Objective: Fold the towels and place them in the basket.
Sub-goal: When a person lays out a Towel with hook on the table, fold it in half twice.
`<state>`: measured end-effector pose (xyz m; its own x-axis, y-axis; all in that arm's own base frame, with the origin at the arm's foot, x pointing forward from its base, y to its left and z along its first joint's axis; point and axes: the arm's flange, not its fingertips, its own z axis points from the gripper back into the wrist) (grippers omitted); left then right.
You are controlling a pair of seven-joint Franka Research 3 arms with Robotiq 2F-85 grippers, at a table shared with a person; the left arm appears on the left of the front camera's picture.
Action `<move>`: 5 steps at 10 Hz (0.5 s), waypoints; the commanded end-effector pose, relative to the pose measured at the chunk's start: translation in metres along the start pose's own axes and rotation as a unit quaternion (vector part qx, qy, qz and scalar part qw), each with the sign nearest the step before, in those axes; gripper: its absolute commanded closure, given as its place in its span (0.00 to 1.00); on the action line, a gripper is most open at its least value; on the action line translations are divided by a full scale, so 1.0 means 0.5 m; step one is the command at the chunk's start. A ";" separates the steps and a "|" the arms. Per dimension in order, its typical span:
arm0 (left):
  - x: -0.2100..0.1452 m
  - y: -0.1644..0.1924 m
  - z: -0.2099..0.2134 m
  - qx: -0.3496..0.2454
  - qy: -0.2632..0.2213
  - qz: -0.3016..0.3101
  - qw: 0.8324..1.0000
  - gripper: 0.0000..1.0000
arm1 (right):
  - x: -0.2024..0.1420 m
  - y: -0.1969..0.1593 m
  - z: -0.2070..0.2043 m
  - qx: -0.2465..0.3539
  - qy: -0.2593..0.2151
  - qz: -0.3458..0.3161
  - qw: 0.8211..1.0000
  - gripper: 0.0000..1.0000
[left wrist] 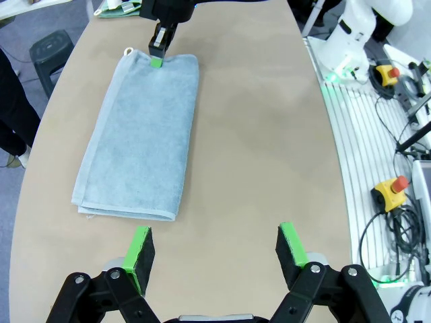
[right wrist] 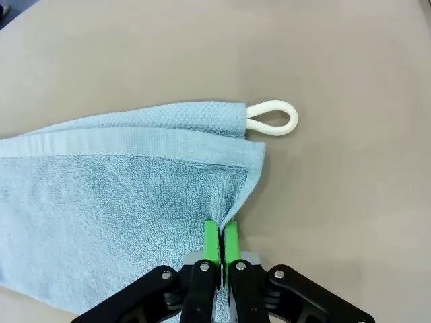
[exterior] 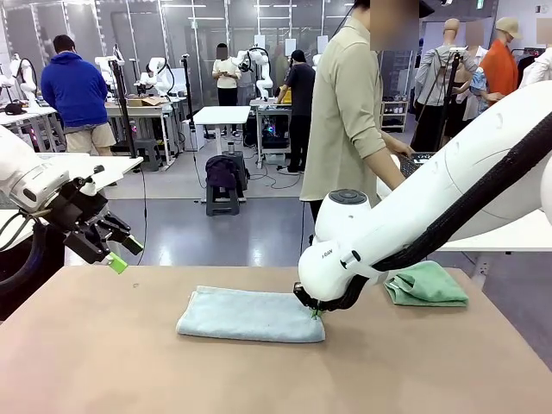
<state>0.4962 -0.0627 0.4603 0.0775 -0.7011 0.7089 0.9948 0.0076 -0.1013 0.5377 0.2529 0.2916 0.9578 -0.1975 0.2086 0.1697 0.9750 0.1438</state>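
The blue-grey towel (exterior: 250, 314) is lying folded on the table (exterior: 259, 379), and the right gripper (exterior: 316, 312) is pinching its right end. The green towel (exterior: 425, 285) is lying crumpled to the right of the blue-grey towel, while the left gripper (exterior: 121, 254) is hovering to its left, jaws apart.

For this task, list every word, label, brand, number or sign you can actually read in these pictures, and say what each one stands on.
Small dark marking on the right arm's wrist housing, front view: too small to read.
Blue-grey towel, its loop, green towel, table: no print.
Right gripper, shut on the blue-grey towel's edge: no lettering.
Left gripper, open: no lettering.
Yellow button boxes beside the table: no legible label.
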 end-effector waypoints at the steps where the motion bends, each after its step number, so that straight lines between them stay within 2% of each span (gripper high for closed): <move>1: 0.000 -0.003 0.003 0.000 0.004 -0.004 1.000 0.08 | 0.004 -0.002 -0.009 -0.011 -0.011 -0.012 1.000 1.00; 5: 0.000 -0.003 0.003 0.000 0.004 -0.004 1.000 0.08 | 0.057 -0.079 0.042 0.006 -0.022 0.027 0.999 1.00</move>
<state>0.4962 -0.0626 0.4603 0.0776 -0.7011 0.7089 0.9948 0.0078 -0.1013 0.5550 0.2143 0.3047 0.9547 -0.1759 0.2402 0.1462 0.9798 0.1365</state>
